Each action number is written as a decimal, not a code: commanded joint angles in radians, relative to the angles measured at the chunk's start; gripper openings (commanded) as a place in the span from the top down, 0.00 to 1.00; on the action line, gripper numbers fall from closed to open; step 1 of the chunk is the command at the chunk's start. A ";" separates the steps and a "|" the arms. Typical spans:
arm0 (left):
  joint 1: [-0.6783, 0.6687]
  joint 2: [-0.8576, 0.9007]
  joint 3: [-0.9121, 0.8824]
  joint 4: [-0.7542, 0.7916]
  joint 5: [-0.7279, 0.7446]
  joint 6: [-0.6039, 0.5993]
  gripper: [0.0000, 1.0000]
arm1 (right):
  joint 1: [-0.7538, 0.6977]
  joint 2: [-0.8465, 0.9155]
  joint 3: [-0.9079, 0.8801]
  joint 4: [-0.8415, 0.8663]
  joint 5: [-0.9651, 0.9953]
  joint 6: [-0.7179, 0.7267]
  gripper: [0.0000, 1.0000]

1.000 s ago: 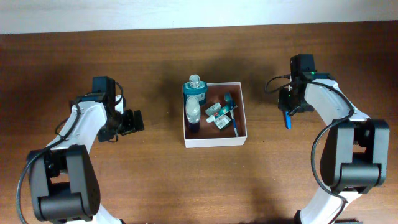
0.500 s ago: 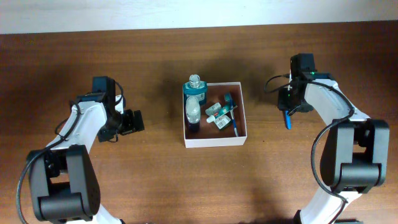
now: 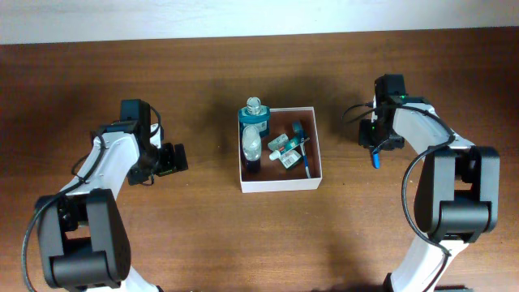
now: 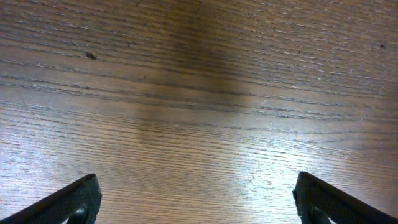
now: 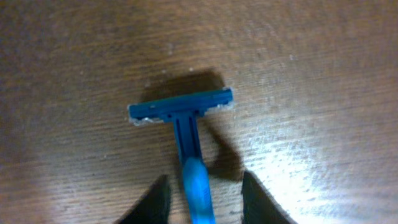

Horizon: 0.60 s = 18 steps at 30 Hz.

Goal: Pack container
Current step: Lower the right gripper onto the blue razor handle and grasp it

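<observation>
Slightly inward my right claw (image 5: pixel 202 202) has swung — spread astride the blue razor (image 5: pixel 180 111); left claw (image 4: pixel 199 202) spread, empty. Seemingly the container (image 3: pixel 280 186) is mostly packed — razor pending.

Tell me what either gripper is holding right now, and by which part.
Nothing, it seems. The left gripper is open over bare table. The right gripper is open astride the handle of the blue razor, gaps showing on both sides.

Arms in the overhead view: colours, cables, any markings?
The left arm and right arm have white shells with black joints and bases. Thin black cables loop near each wrist. A green light shows on the right arm. The fingers are black. No lettering is legible.
</observation>
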State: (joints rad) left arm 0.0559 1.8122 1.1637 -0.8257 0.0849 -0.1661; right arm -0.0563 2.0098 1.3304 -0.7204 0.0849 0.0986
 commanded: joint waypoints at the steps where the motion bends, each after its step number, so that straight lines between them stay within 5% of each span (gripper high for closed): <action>1: 0.004 0.005 -0.004 0.000 -0.004 0.002 0.01 | -0.003 0.010 -0.006 0.003 -0.007 0.003 0.85; 6: 0.004 0.005 -0.004 0.000 -0.003 0.002 0.01 | -0.003 0.010 -0.006 0.003 -0.034 0.006 0.96; 18: 0.004 0.005 -0.004 0.000 -0.004 0.002 0.01 | 0.000 -0.034 0.079 -0.109 -0.052 0.014 0.96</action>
State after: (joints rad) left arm 0.0559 1.8122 1.1637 -0.8257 0.0849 -0.1661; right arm -0.0563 2.0094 1.3514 -0.8028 0.0475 0.1028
